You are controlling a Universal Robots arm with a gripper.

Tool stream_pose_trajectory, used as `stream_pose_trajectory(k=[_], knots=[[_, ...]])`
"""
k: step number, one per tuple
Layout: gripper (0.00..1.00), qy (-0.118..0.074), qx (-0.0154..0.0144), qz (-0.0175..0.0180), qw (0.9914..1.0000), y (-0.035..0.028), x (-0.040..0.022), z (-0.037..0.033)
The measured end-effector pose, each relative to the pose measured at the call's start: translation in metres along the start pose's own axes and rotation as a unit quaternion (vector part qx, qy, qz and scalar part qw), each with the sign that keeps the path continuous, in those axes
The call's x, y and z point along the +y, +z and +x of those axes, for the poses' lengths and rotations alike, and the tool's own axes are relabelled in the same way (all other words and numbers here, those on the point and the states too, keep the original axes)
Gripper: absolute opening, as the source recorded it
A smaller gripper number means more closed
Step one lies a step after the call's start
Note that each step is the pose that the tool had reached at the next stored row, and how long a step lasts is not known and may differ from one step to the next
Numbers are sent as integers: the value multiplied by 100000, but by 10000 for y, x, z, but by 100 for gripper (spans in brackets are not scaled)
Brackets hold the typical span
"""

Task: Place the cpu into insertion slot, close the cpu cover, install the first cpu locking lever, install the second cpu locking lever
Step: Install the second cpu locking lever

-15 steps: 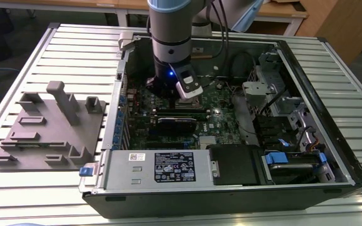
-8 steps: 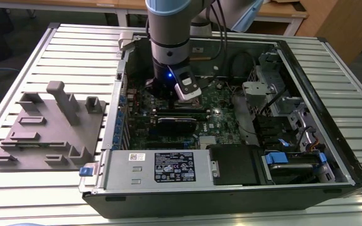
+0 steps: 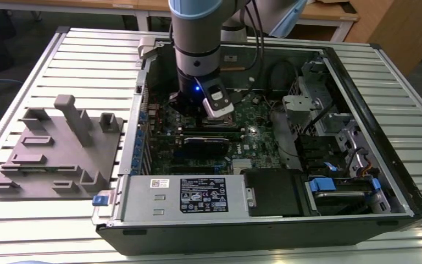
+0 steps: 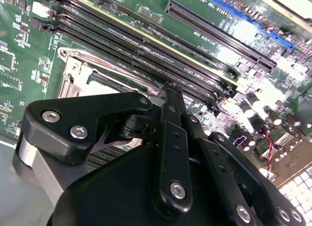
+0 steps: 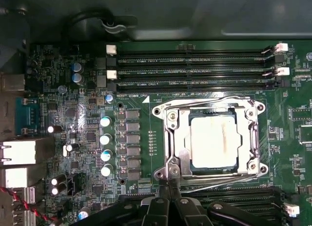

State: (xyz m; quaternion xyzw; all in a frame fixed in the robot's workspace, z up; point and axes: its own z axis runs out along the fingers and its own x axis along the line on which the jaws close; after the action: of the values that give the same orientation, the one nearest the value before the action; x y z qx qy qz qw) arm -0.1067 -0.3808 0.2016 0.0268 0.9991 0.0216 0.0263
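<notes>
Note the pincer (image 5: 168,193) with tips pressed together and nothing to see between them, right at the hooked end of a locking lever (image 5: 214,173) at the nearest socket corner (touching or just above it, cannot tell). Judging from this, working on that lever. Better to press straight and slowly along the lever line, without slipping off the thin wire onto the green board. Just beyond the tips, find the cpu (image 5: 214,138) seated flat in the insertion slot (image 5: 188,160), with the cpu cover (image 5: 170,138) lying shut around it. Off to one side, mind the row of small capacitors (image 5: 105,138), near. Farther past the socket, long memory slots (image 5: 195,65), then the case wall (image 5: 146,16). Probably most free room straight upward.
</notes>
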Motion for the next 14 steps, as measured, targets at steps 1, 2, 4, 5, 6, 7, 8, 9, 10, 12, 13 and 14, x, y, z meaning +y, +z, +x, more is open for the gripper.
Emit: stream_pose_trajectory(k=[1,2,4,5,6,7,8,9,10,12,13,14], knots=[[10,11,9,-202,100000,1,0,0],[10,19,16,-338,99999,2,0,0],[10,31,15,-529,99999,7,1,0],[10,33,20,-610,99998,10,0,1],[10,34,30,-681,99998,13,0,2],[10,38,33,-764,99997,16,-1,3],[10,47,44,-868,99996,19,-1,5],[10,54,58,-1001,99995,22,-2,7],[10,62,68,-1118,99994,25,-2,8],[10,70,72,-1270,99992,31,-2,9],[10,75,74,-1332,99991,34,-4,11],[10,75,69,-1425,99990,38,-6,13]])
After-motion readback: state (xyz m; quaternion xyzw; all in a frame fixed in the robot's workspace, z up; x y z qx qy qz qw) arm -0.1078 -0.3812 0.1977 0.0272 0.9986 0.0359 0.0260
